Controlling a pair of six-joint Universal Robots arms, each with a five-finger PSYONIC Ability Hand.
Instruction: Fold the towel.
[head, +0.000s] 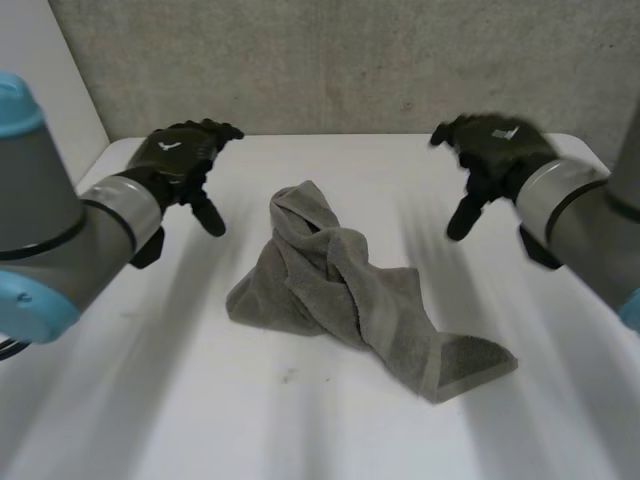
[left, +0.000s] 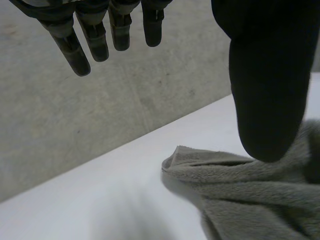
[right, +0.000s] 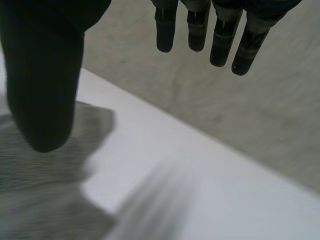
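Towel (head: 350, 290) sits untouched. The left hand (head: 175, 160) holds its fingers (left: 97, 40) straight and apart, gripping nothing. The right hand (head: 495, 150) has its fingers (right: 222, 40) spread the same way. Both hover above the bench (head: 150, 400). The towel lies crumpled between them at mid-bench. Its long axis slants from a far end on the left hand's side to a near corner on the right. Judging by this, the left hand is better placed for the far end and the right for the near corner.

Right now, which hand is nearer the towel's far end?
Left. The left hand is close beside that end of the towel, not touching; the right hand is farther off opposite.
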